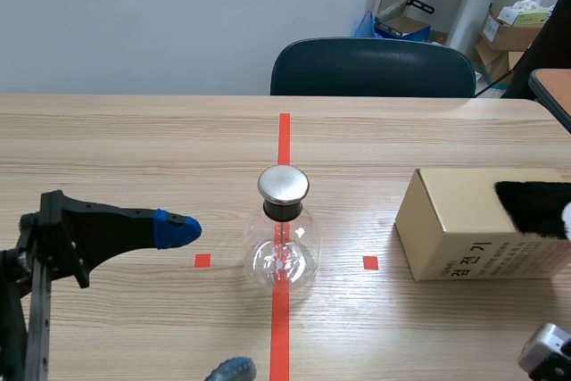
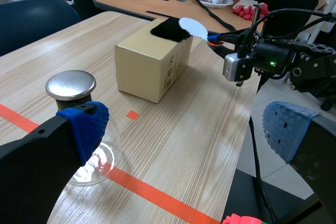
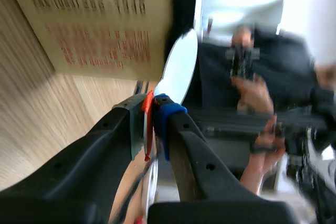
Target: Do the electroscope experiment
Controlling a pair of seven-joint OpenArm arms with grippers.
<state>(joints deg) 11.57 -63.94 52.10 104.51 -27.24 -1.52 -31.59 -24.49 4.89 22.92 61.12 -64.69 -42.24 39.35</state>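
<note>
One table [image 1: 107, 140] carries one cardboard box [image 1: 464, 229] at the right, topped by one black fur patch [image 1: 533, 207]. One glass electroscope [image 1: 283, 252] stands on the centre tape. The left gripper [image 1: 205, 301] gapes empty beside it. The right gripper [image 3: 155, 114] pinches one white paddle [image 3: 178, 69] at the fur.

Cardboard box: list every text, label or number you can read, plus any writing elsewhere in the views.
"검전기": large Korean characters on the cardboard box, on the side facing the robot in the scene view. This is my best reading and is not certain.
Smaller print lines under it: too small to read.
Black and red print on the box face in the right wrist view: blurred, unreadable.
Glass flask and white disc: no text seen.
</note>
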